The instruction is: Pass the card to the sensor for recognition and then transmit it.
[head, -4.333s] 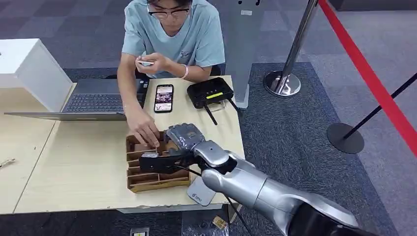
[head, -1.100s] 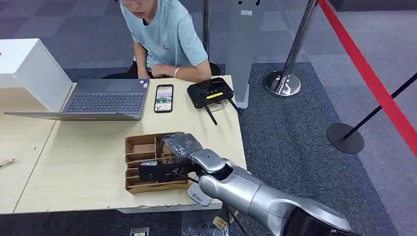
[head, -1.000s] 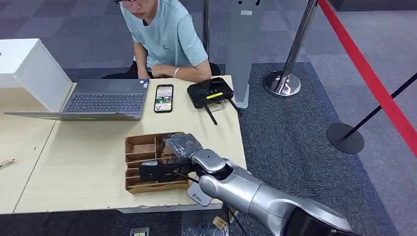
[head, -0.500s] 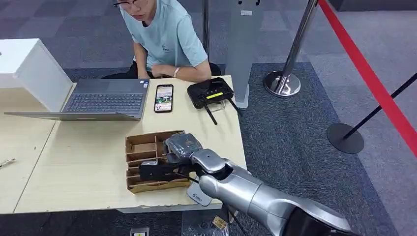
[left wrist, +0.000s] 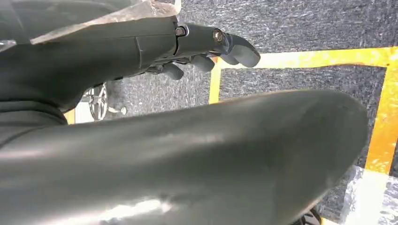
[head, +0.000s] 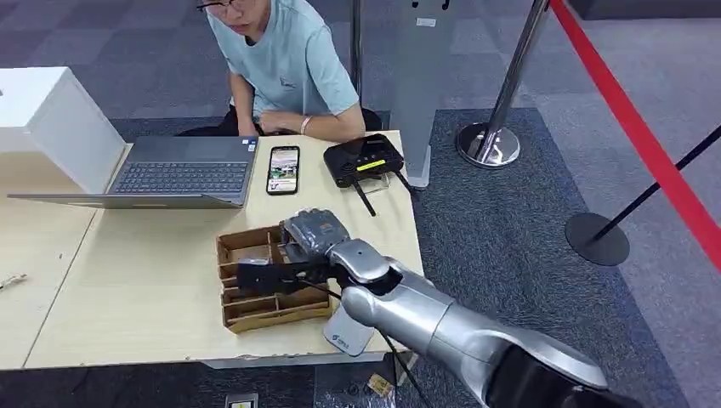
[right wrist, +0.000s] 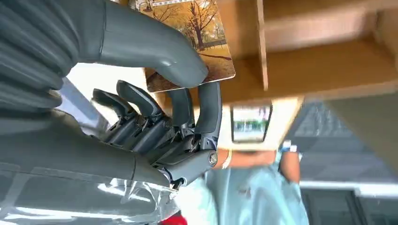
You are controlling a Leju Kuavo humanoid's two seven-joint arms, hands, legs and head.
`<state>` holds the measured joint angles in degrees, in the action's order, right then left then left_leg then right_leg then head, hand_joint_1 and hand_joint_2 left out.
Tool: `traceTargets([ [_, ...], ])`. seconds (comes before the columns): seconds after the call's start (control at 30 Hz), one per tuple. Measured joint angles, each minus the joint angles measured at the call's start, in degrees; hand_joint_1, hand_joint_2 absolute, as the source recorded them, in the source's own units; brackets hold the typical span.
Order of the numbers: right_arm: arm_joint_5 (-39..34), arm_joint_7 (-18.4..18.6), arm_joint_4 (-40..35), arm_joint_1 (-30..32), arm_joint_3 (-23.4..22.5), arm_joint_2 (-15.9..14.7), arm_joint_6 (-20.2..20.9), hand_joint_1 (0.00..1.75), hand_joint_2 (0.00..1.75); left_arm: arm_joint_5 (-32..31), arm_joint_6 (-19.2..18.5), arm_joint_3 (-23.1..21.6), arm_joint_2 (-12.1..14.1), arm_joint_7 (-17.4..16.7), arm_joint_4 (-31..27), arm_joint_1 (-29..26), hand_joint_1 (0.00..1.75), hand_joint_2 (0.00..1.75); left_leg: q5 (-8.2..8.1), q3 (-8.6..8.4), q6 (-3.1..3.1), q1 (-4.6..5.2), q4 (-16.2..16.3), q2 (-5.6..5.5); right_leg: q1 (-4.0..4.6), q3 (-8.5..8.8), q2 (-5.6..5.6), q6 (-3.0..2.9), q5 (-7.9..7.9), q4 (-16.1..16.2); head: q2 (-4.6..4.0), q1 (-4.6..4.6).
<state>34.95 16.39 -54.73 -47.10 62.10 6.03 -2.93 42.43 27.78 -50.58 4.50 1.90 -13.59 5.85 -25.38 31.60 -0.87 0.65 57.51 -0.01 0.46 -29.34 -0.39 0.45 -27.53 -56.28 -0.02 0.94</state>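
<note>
Card [right wrist: 190, 42] with a printed autumn-tree picture sits pinched in the right hand [right wrist: 155, 108]: the thick grey thumb [right wrist: 155, 49] presses across its face, and the darker fingers [right wrist: 209, 110] curl up against its other side, and a large part of the card shows beyond the thumb. In the right wrist view it hangs just over the brown cardboard organizer tray [right wrist: 324, 61], beside one of the tray's upright dividers, apart from the tray floor as far as can be judged.

From the head view, the right hand [head: 310, 234] is over the right-hand part of the organizer tray [head: 242, 319] on the light wooden table [head: 136, 280]; the card itself is hidden under the hand there. Farther back on the table lie a black device with antennas [head: 364, 159], a smartphone [head: 284, 169] with its screen lit, and an open laptop [head: 183, 177]. A person in a light blue T-shirt [head: 285, 64] sits behind the table.

The left hand [left wrist: 197, 44] hangs above grey carpet with yellow floor tape [left wrist: 300, 58], its fingers loosely curled and holding nothing.
</note>
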Motion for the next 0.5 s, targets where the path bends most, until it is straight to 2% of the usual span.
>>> traceTargets([
  [0.5, 0.2, 1.9, -0.4, -5.6, -2.8, -1.0, -0.8, 1.75, 1.75, -1.2, -0.4, -0.7, 0.0, -0.9, 0.0, 0.8, 0.00, 0.00, 0.00, 0.01, 0.00, 0.00, 0.0, 0.00, 0.00, -0.01, 0.00, 0.00, 0.00, 0.0, 0.00, 0.04],
])
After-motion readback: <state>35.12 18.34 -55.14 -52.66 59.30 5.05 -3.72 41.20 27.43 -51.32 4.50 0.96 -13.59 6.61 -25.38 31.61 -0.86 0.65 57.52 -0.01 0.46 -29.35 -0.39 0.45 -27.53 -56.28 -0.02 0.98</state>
